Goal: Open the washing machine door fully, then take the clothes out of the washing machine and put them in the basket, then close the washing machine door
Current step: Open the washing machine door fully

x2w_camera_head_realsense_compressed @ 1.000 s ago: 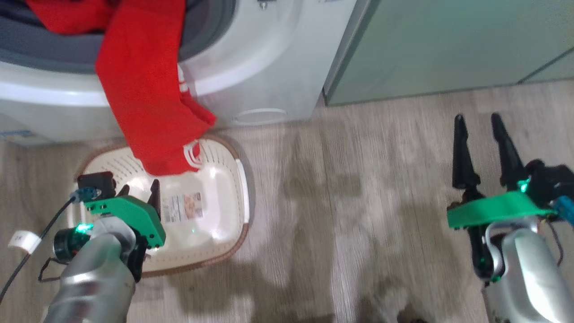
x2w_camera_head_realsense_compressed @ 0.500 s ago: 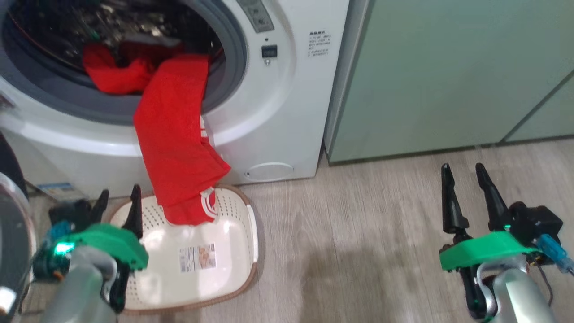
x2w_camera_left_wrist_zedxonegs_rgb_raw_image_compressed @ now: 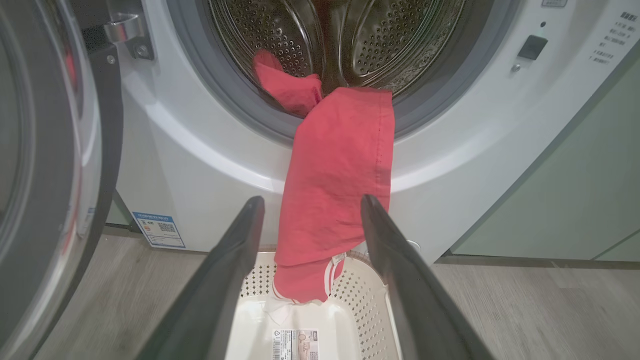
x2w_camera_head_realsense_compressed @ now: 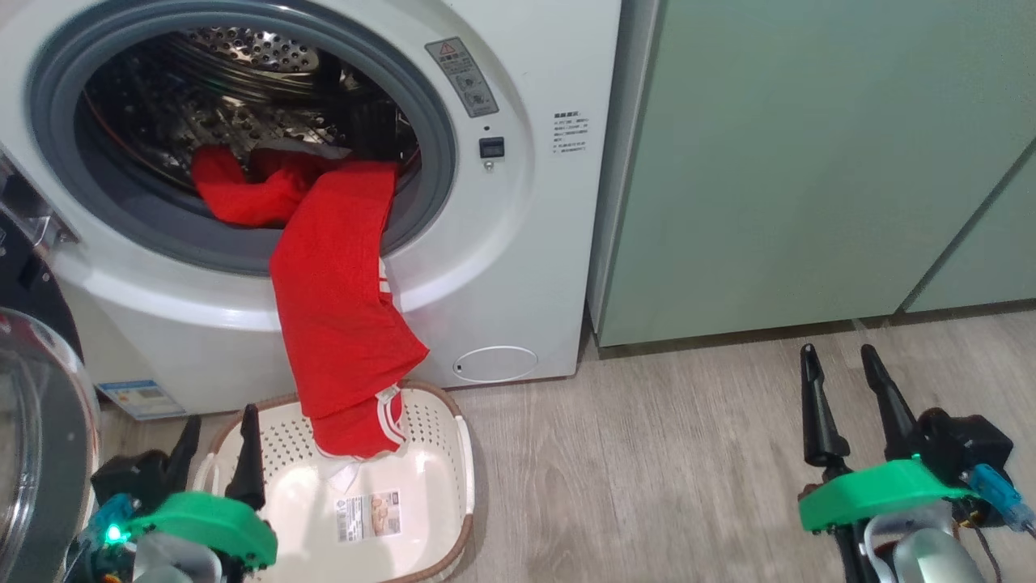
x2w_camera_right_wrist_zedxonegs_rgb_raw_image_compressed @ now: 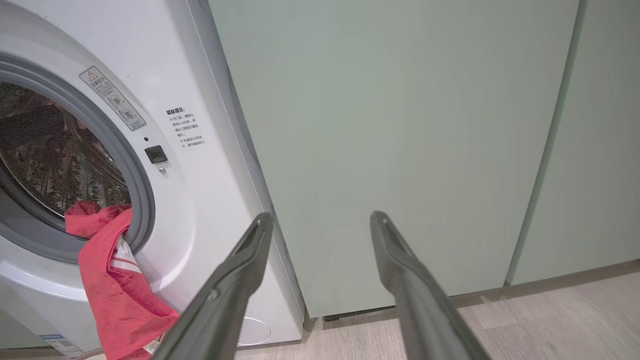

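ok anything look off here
Yes: the clothes hang half out of the washing machine, draped over its grey seal, lower end dangling into the basket, the rest in the drum.

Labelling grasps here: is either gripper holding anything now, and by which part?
Nothing is held. The left gripper and right gripper are both open and empty; the clothes hang from the washing machine into the basket, touching neither.
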{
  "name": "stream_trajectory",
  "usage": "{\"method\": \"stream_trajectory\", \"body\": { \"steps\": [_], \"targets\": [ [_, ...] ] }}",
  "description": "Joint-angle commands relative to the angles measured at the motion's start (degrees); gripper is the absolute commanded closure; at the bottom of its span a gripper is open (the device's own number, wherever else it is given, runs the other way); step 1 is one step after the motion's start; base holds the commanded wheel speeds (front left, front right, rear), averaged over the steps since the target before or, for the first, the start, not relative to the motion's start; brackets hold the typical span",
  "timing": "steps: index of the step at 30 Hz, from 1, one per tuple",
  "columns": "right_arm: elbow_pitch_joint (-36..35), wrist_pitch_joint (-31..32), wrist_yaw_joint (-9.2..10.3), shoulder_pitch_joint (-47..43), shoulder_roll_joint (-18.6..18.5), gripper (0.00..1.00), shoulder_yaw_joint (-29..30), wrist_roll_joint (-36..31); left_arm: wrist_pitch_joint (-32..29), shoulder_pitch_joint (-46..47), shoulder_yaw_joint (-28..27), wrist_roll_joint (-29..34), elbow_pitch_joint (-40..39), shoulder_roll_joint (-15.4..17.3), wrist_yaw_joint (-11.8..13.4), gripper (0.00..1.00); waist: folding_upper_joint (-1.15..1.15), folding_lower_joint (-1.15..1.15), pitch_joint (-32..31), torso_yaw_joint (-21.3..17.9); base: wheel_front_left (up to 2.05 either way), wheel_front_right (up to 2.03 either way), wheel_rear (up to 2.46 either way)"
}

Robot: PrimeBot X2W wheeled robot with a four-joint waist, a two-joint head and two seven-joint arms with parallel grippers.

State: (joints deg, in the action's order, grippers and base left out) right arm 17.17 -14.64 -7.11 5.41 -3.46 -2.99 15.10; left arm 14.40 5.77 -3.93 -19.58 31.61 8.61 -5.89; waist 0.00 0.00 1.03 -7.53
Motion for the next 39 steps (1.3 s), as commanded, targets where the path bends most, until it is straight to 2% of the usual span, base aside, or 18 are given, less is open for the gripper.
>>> {"method": "stream_trajectory", "body": {
  "steps": [1,9,14,17,22,28,34,39],
  "targets": [
    [-1.8,-0.4,-0.37,0.6,0.3,0.0,-1.1,-0.3,0.6,1.9,-2.6,0.7,-2.1,1.0,-0.3,0.0,0.0,0.0,-0.1,0.2,0.0,0.0,0.0],
    [-1.8,-0.4,-0.37,0.7,0.4,0.0,-0.9,-0.4,0.6,2.6,-2.9,1.3,-1.3,0.0,-1.1,0.0,0.0,0.0,-0.2,0.5,0.0,0.0,0.0],
    [-1.8,-0.4,-0.37,1.0,0.4,0.0,-1.0,-0.5,-1.0,6.1,0.4,0.0,2.9,0.1,-1.4,0.0,0.0,0.0,0.6,0.2,0.0,0.0,0.0],
    [-2.0,-0.4,-0.37,1.5,0.4,0.0,-1.1,-0.5,-5.0,10.3,2.5,-1.9,5.1,0.9,-1.5,0.0,0.0,0.0,2.2,-0.3,0.0,0.0,0.0],
    [-2.1,-0.4,-0.37,3.2,0.5,0.0,-1.1,-0.4,-16.2,19.2,6.8,-6.3,8.0,2.5,-1.6,0.0,0.0,0.0,6.5,-1.5,0.0,0.0,0.0],
    [-2.6,-0.4,-0.37,6.4,0.5,0.0,-2.2,-0.2,-25.0,32.0,7.4,-8.4,11.3,5.0,-1.3,0.0,0.0,0.0,13.3,-4.0,0.0,0.0,0.0],
    [-3.0,-0.4,-0.37,9.0,0.6,0.0,-2.4,0.6,-28.3,42.0,7.5,-7.5,14.6,7.8,0.2,0.0,0.0,0.0,19.0,-6.3,0.0,0.0,0.0],
    [-3.4,-0.4,-0.37,11.1,0.6,0.0,-3.3,1.8,-30.6,50.5,8.5,-6.3,19.0,10.3,0.2,0.0,0.0,0.0,23.6,-8.5,0.0,0.0,0.0]
  ]
}}
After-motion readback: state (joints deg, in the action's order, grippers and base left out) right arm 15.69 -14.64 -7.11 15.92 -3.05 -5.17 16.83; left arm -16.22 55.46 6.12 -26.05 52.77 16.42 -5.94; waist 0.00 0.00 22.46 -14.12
